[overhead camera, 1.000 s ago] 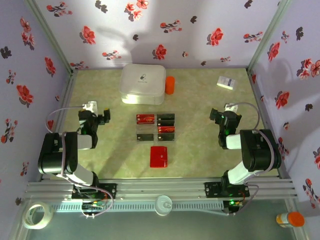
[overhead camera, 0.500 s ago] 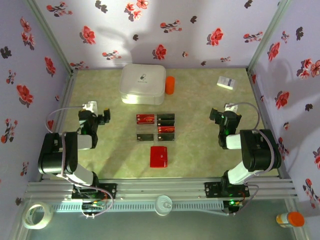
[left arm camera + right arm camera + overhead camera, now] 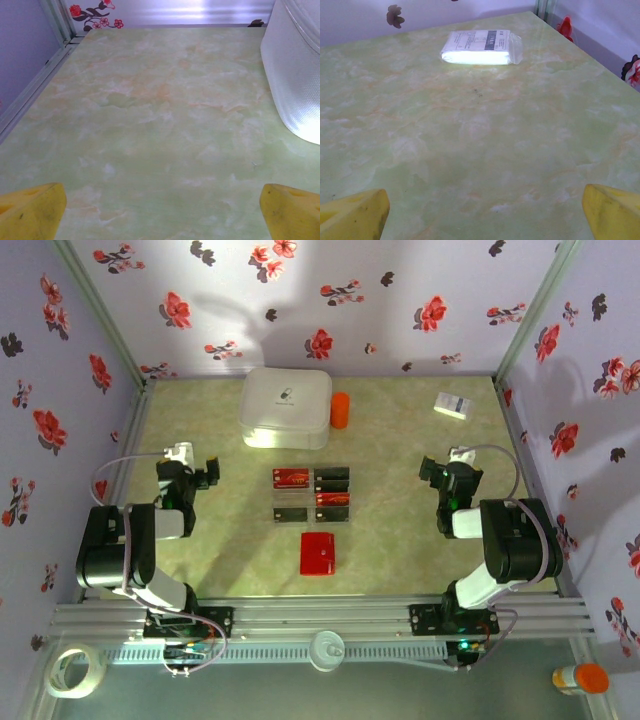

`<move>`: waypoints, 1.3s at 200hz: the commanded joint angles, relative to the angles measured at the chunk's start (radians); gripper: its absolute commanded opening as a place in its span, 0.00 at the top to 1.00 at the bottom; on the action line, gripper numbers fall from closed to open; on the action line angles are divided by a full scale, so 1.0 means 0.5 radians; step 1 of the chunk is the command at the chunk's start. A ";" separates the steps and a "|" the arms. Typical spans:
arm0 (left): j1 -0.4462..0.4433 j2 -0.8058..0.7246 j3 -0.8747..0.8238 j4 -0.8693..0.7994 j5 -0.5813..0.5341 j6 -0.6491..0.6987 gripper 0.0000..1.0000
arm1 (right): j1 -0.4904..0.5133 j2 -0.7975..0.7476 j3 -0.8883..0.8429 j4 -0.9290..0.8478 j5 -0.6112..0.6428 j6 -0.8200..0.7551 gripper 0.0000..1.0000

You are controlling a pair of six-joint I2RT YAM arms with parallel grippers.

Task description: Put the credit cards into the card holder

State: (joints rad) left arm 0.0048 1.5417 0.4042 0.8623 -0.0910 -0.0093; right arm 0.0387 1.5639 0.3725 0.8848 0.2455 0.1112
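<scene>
Green marbled table [image 3: 400, 540] within flower-papered walls.

Left gripper [image 3: 203, 473]: hovers low over bare surface at the left, jaws spread to their full width, nothing between them; the wrist view shows both yellow fingertips [image 3: 31, 212] well apart.

White rounded box [image 3: 286, 407]: at the far side, beside the orange cylinder [image 3: 340, 410]. Neither concerns the task.

Credit cards [image 3: 330, 497]: laid flat in two short columns at mid-table, red, black and grey, close together and apart from both grippers.

Card holder [image 3: 318, 553]: lies closed and flat just nearer than the cards.

Judgement: the cards are likely light, stiff, slick and flush to the surface, so a top pinch will probably slip. Take each across its short edges, or slide it to lift one edge first. The holder looks pliable and needs steadying.

Right gripper [image 3: 441, 476]: at the right, likewise fully parted and empty, facing the small white box [image 3: 480, 47].
</scene>
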 commanded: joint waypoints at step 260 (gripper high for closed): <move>-0.488 -1.023 0.499 -2.492 -0.353 -1.347 0.00 | 1.308 -0.698 1.029 -2.435 -0.081 0.811 0.07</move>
State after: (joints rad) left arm -0.1959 1.0149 0.6716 -0.2661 -0.2218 -0.6392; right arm 0.6567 1.1957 0.8902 -0.2588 0.1303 0.4984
